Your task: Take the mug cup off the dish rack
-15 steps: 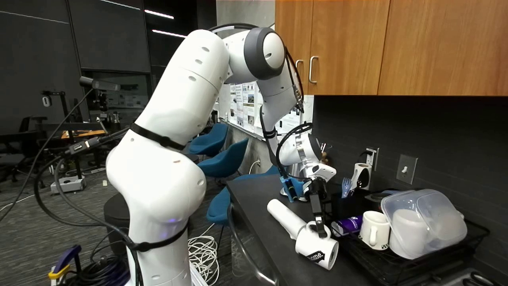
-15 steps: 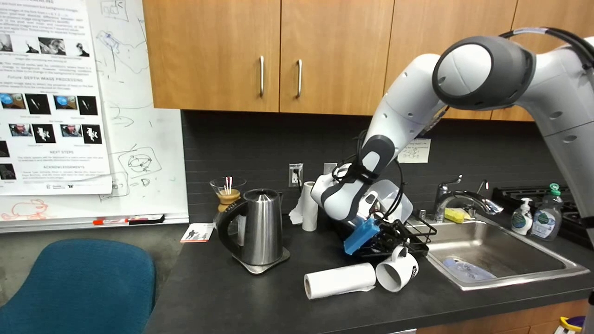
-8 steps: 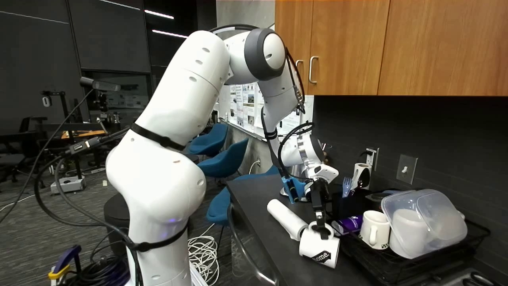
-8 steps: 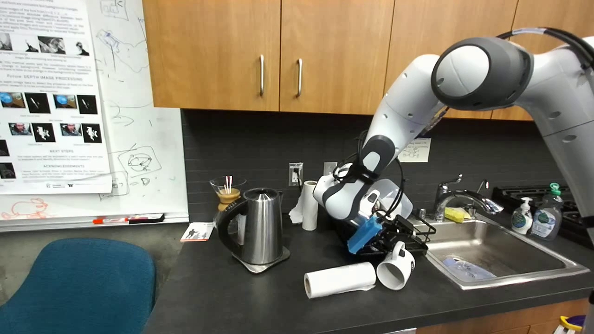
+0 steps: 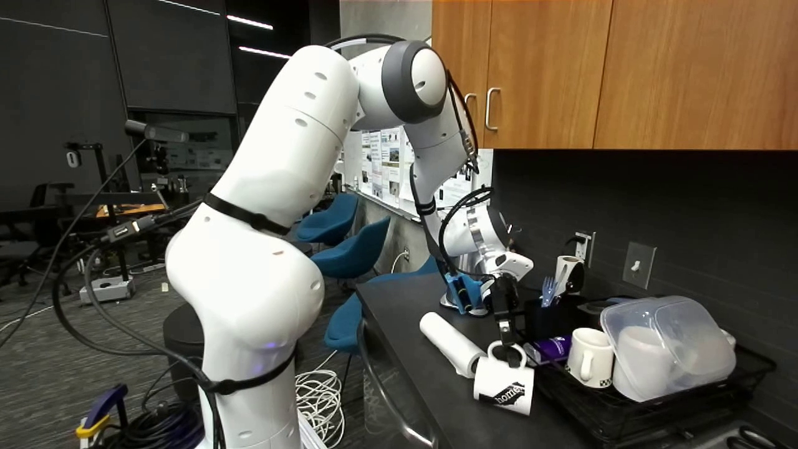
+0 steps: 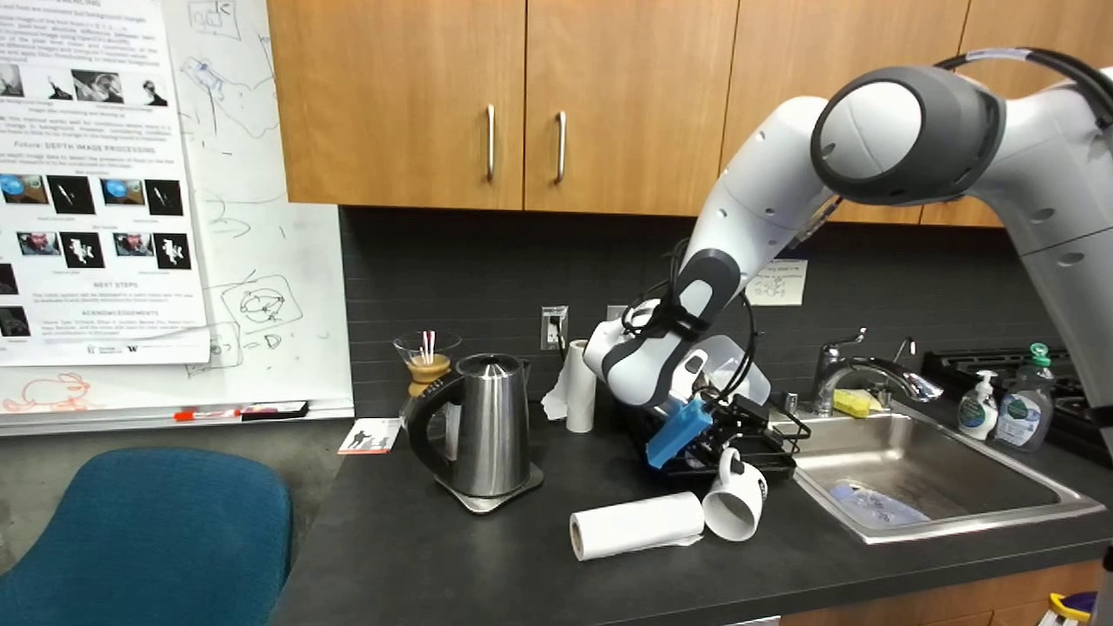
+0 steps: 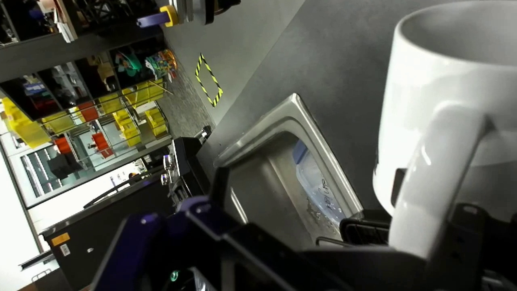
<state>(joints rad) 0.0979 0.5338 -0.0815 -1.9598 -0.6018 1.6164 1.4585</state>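
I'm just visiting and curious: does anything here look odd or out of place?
Yes. The black-marked mug is tipped sideways instead of upright. Beside it, a paper towel roll lies on its side on the counter, though another roll stands upright near the dark wall. No spill or damage shows.

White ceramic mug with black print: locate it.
In an exterior view, the printed mug is right of centre, just right of the lying white paper towel roll and in front of the black wire dish rack.
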